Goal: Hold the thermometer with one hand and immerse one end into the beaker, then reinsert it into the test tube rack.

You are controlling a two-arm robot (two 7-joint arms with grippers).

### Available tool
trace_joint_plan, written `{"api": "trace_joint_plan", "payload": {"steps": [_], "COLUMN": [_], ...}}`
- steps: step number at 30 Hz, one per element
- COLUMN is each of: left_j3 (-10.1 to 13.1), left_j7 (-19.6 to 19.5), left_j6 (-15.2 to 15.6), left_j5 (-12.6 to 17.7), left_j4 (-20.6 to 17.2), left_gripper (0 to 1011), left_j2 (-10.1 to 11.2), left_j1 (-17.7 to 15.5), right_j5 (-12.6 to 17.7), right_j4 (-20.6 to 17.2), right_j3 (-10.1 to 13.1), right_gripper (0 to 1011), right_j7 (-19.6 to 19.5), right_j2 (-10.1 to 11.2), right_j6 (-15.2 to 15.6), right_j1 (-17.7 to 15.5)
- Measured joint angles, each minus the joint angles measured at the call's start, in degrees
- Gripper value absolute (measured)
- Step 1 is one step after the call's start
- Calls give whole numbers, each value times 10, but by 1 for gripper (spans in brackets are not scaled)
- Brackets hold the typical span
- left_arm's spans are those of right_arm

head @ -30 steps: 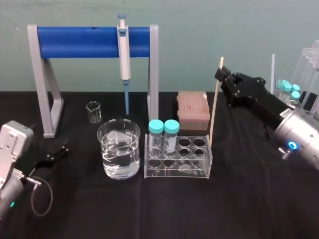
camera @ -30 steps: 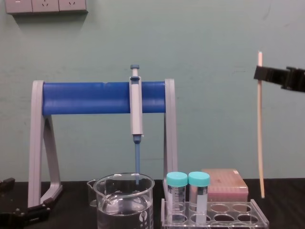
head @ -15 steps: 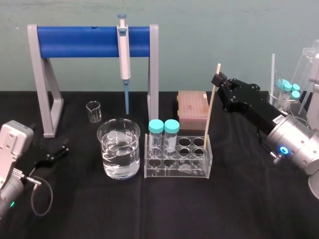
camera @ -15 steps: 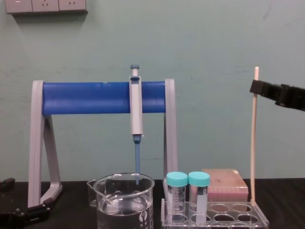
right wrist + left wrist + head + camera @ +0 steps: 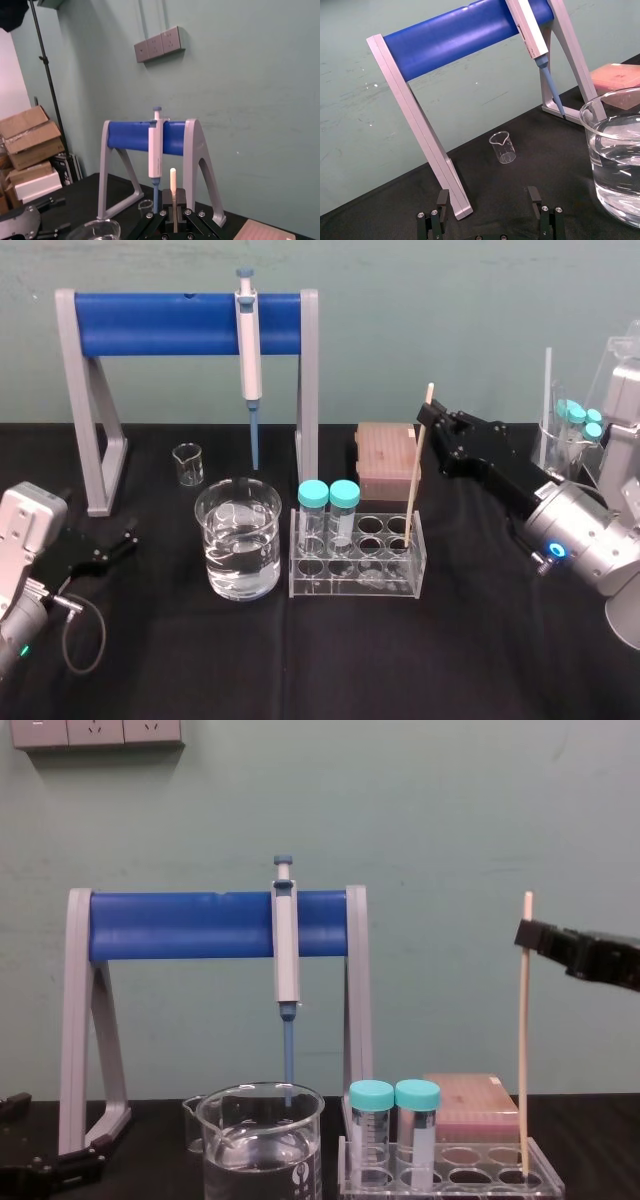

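Note:
The thermometer (image 5: pixel 417 470), a thin cream rod, stands nearly upright with its lower end inside a hole in the rightmost column of the clear test tube rack (image 5: pixel 350 585). My right gripper (image 5: pixel 428 418) is shut on the rod just below its top end. From the chest, the thermometer (image 5: pixel 523 1040) runs down from the right gripper (image 5: pixel 530 935) into the test tube rack (image 5: pixel 450 1182). In the right wrist view the rod's top (image 5: pixel 173 181) pokes up between the shut fingers. The large beaker (image 5: pixel 238 540), holding water, stands left of the rack. My left gripper (image 5: pixel 112 542) rests open at the table's left.
A grey-and-blue pipette (image 5: pixel 247 350) hangs on the blue-barred stand (image 5: pixel 160 325) behind the beaker. A small beaker (image 5: pixel 187 464) and a pink tip box (image 5: pixel 386 462) sit at the back. Two teal-capped tubes (image 5: pixel 328 515) fill the rack's left holes. More capped tubes (image 5: pixel 578 418) stand far right.
My right gripper has come down and to the left with the thermometer. The rod's lower end has gone from beside the rack's right edge into a rack hole. The left arm stayed still.

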Motion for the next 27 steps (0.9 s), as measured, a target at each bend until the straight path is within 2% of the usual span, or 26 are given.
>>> {"api": "trace_joint_plan", "payload": {"steps": [27], "left_j3": [0], "left_j7": [0], "left_j6": [0], "left_j5": [0], "left_j4": [0], "left_gripper": [1004], "left_j2": [0], "left_j1": [0], "right_j5": [-36], "right_j4": [67], "right_j3": [-21], "right_gripper": [38], "right_j7": [26], "right_j2": [-25], "right_j6": [-19], "right_j1": [17]}}
